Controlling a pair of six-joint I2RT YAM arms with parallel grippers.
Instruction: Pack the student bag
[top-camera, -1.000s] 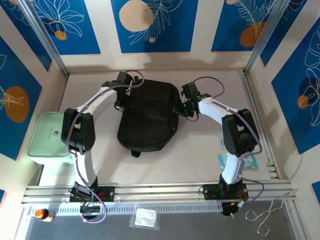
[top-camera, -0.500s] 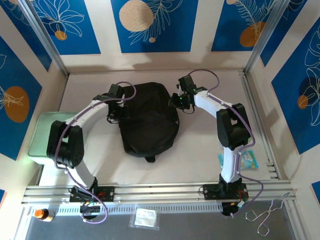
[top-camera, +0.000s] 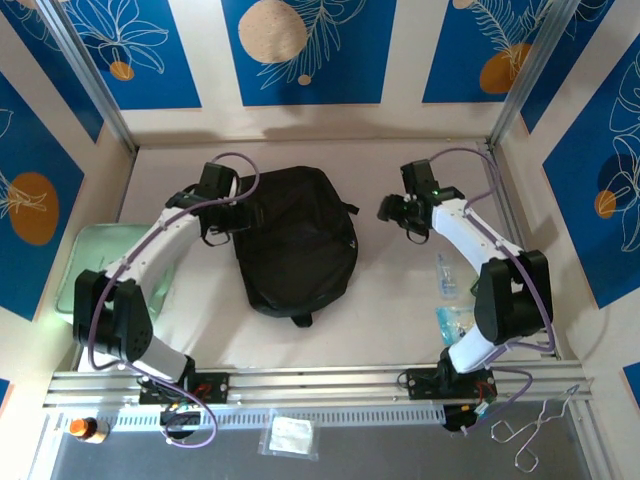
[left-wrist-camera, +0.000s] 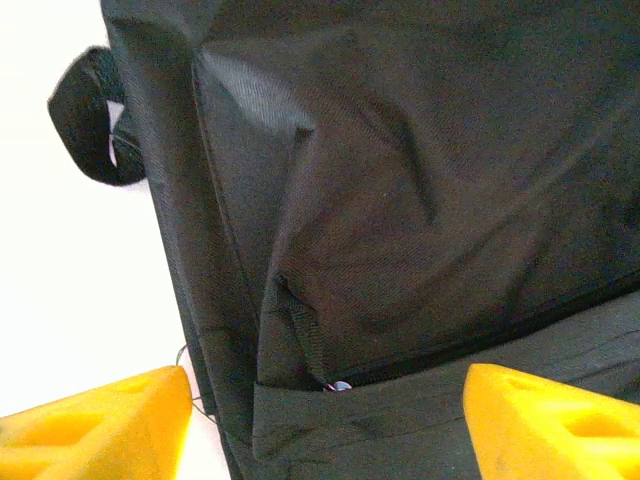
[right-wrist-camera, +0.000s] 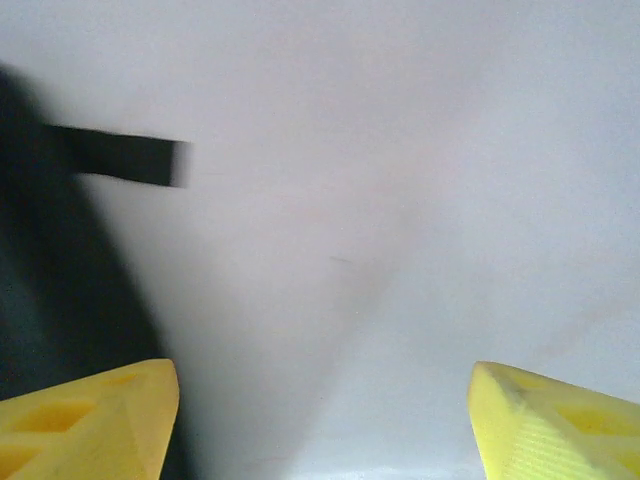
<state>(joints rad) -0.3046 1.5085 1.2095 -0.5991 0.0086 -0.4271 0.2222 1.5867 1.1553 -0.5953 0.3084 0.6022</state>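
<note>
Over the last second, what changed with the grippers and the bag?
Both grippers let go of the student bag. The left gripper opened and now sits at the bag's left edge. The right gripper opened and pulled away to the right, over bare table. The bag settled flat and seems to have shifted slightly toward the near edge. The pale green case at the left stayed put.
</note>
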